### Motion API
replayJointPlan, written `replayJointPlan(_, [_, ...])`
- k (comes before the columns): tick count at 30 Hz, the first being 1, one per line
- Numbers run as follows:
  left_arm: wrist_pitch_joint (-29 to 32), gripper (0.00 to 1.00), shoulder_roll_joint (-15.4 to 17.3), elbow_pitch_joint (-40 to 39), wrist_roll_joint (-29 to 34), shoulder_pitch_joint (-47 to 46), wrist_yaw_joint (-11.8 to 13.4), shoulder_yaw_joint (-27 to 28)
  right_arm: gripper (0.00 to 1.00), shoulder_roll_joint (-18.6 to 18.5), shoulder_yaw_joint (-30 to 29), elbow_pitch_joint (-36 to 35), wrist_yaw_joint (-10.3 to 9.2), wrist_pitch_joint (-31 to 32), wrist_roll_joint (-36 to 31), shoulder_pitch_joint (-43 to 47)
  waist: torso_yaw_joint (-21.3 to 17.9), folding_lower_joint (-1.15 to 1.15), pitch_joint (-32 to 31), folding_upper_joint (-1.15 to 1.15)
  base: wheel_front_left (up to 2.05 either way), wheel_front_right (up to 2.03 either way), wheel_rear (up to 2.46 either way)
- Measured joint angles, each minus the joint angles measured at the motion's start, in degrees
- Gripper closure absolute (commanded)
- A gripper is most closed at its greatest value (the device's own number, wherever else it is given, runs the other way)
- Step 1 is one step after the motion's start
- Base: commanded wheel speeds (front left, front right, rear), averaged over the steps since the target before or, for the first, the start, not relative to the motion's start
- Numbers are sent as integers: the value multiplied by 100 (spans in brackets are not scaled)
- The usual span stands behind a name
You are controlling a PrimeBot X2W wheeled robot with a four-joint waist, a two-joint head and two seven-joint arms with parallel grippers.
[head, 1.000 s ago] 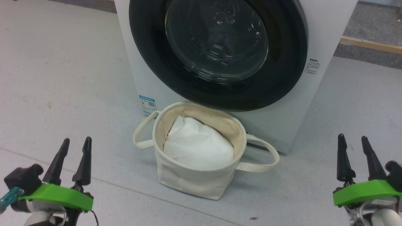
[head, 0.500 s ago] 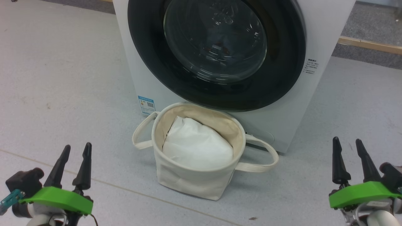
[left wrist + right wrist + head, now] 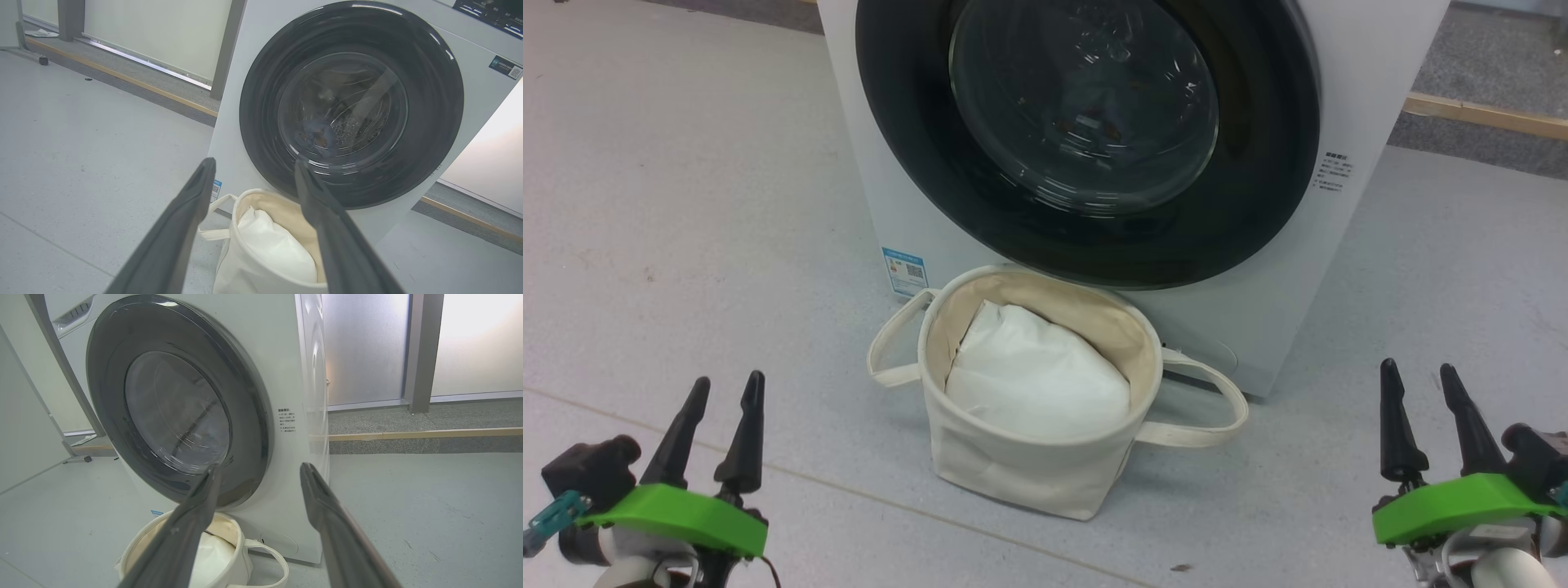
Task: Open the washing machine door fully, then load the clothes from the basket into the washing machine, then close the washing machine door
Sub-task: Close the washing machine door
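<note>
We hold both pincers spread wide and empty. The left gripper (image 3: 729,377) and right gripper (image 3: 1415,365) hang over bare grey floor (image 3: 686,204), well apart from the small cream canvas basket (image 3: 1013,474) between them. It stands just before the white front-loading washing machine (image 3: 1356,98), below its shut, round, black-rimmed glass door (image 3: 1086,245), whose top is cut off. White padding (image 3: 1037,384) lies in the basket. Behind the glass is a bluish blur (image 3: 316,136) we cannot make out.

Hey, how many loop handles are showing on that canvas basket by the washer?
2. The left handle droops from the basket's left side; the right handle loops out from its right side. None looks hidden.
</note>
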Motion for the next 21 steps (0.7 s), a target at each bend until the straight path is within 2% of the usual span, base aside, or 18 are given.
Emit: replayJointPlan(21, [18,0,30,-21,-44,-67,10,-107,0,41,-15,30,0,0,7,-14,-10,0,12,-1,0,0,0])
